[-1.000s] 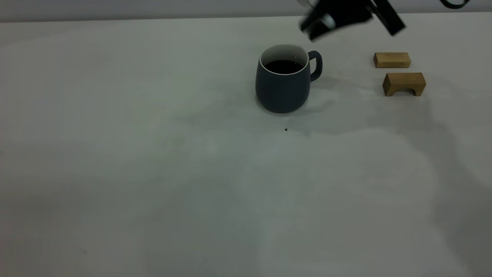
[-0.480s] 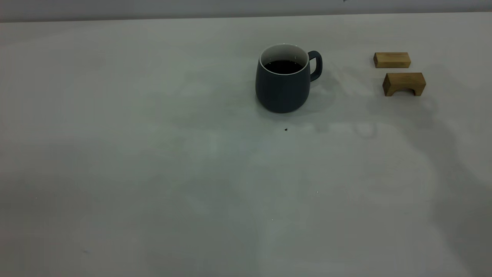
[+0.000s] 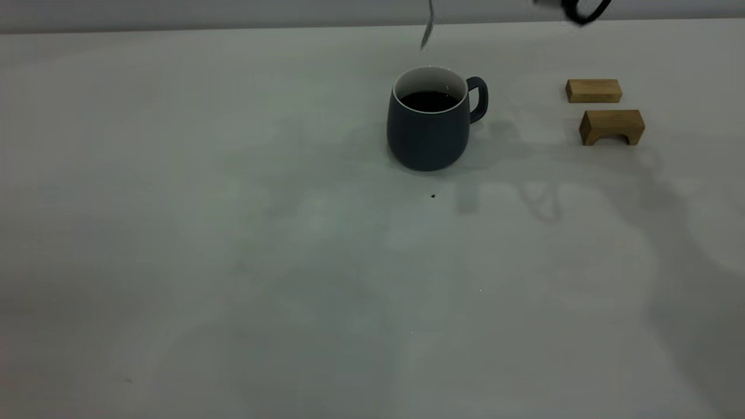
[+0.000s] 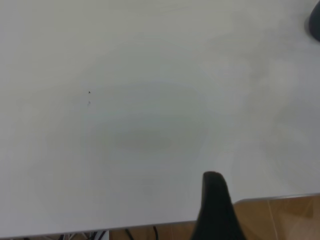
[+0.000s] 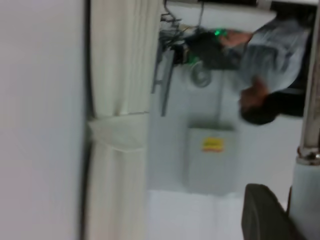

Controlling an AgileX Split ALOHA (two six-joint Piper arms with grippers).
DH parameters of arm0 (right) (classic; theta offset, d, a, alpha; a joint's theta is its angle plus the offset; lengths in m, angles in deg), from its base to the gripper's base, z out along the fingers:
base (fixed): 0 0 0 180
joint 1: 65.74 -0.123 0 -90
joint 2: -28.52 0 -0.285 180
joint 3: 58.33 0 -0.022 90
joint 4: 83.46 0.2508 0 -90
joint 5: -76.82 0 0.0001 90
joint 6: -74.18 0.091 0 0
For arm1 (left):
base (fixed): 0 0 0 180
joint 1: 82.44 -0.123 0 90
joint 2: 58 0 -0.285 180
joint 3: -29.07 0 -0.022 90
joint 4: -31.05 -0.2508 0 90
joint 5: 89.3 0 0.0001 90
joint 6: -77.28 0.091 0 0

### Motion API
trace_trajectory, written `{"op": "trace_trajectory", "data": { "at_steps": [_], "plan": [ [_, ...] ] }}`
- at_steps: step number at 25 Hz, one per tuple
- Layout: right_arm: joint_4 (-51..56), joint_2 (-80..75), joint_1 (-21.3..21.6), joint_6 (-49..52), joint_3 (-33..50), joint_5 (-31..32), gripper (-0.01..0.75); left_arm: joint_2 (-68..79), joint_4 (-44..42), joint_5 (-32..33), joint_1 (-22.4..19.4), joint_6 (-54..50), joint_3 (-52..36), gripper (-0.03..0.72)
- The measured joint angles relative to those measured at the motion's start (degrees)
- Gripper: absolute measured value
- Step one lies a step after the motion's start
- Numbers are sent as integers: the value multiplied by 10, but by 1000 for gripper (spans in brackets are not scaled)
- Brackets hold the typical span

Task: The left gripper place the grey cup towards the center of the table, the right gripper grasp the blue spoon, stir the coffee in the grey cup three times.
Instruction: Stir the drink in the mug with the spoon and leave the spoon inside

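Grey cup point(image 3: 429, 119) w/ coffee point(image 3: 429, 100) sits upper center; blue spoon point(image 3: 427, 29) hangs above, grip state unclear; next: lower & stir.

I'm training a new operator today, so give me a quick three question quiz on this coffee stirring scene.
1. True or false: the blue spoon hangs above the grey cup, not yet in the coffee.
2. How many wooden blocks lie on the table?
3. The cup's handle points toward: A) the blocks, B) the bare side of the table.

Key: 1 true; 2 two; 3 A.
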Motion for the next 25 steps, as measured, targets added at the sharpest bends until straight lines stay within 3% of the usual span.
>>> {"op": "trace_trajectory", "data": {
  "at_steps": [9,21,25],
  "plan": [
    [53,-110,6,-67,-55,-7,112,0,0,0,0,0,0,585],
    [29,-163,16,-58,-65,-7,112,0,0,0,0,0,0,585],
    [29,-188,16,-66,-104,-7,112,0,0,0,0,0,0,585]
  ]
}}
